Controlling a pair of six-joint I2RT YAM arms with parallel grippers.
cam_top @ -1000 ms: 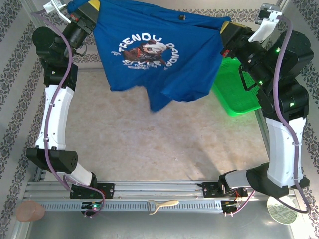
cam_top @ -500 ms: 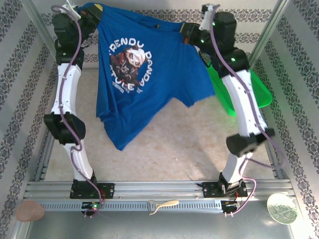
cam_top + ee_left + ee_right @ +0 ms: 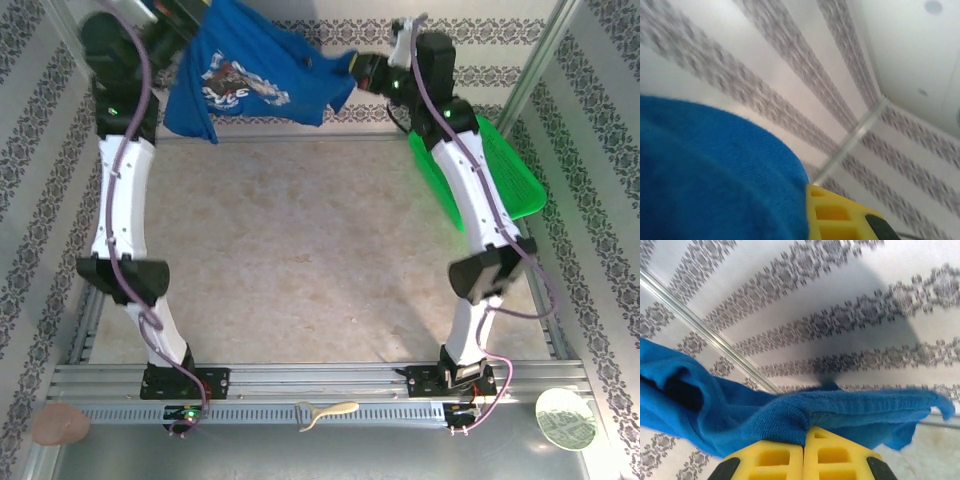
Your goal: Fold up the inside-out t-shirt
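Observation:
The royal-blue t-shirt (image 3: 250, 82) hangs in the air at the far edge of the table, stretched between both grippers, its white lettering and reddish graphic facing the camera. My left gripper (image 3: 188, 18) is shut on its top left corner. In the left wrist view the blue cloth (image 3: 715, 175) covers one yellow finger, and the other finger (image 3: 840, 217) shows beside it. My right gripper (image 3: 358, 70) is shut on the shirt's right edge. Its yellow fingertips (image 3: 785, 457) press together in the right wrist view, with a fold of the t-shirt (image 3: 815, 407) pinched between them.
A green mesh basket (image 3: 505, 175) leans at the far right behind the right arm. Patterned walls close in the table (image 3: 300, 260) on three sides. On the near rail lie a beige strip (image 3: 325, 412), a pinkish disc (image 3: 58, 425) and a pale round lid (image 3: 565, 420).
Both arms have stretched toward the far wall, carrying the shirt with them. The shirt hung low over the table and is now pulled shorter and bunched near the back wall.

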